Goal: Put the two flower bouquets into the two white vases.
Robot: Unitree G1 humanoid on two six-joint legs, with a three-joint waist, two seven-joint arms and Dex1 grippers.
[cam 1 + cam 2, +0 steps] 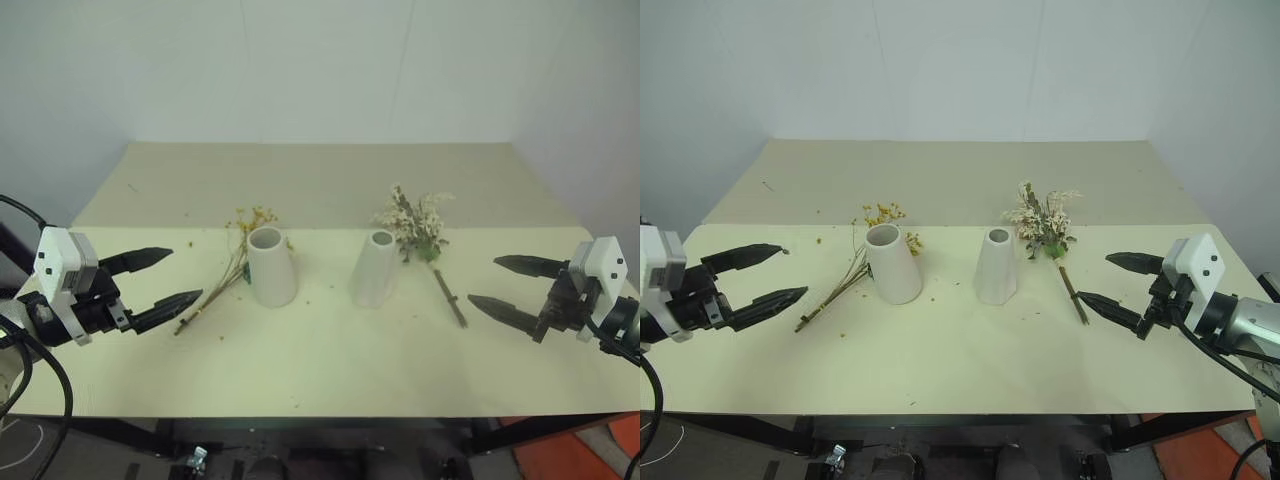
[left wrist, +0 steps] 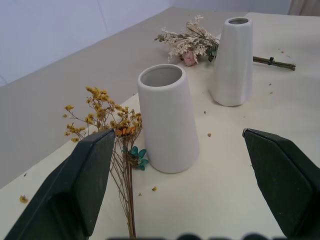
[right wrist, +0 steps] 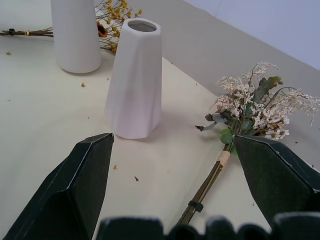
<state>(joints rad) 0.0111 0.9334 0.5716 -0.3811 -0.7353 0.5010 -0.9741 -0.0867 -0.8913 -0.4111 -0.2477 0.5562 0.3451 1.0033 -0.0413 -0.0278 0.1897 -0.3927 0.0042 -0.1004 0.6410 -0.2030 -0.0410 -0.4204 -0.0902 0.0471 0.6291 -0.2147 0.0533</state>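
Plain white walls closed off the far side of the pale cream rectangular tabletop (image 1: 330, 360) I was working over, with a duller beige surface (image 1: 320, 180) butted against its far edge. Two plain matte white tapered vases stood upright near the middle of the table, close to that far edge and apart from each other: the left vase (image 1: 271, 265) and the right vase (image 1: 375, 268), both with round mouths open and nothing in them. Lying flat just to the left of the left vase was the sparse bunch of thin brown stems with small yellow-orange dried blooms (image 1: 232, 262), its blooms toward the far edge beside the vase mouth and its stem ends angled out toward the near left. Just right of the right vase lay the fuller bouquet of white sprays, green leaves and a pink rose (image 1: 415, 225), heads at the far edge and its bound dark stems running toward the near right. My left gripper (image 1: 168, 278) hovered above the left side of the table with its two black fingers spread wide, holding nothing. My right gripper (image 1: 495, 282) hovered above the right side, likewise spread wide and empty, pointing in toward the vases. Small crumbs of dried petals (image 1: 310, 292) were scattered on the table around the vases.
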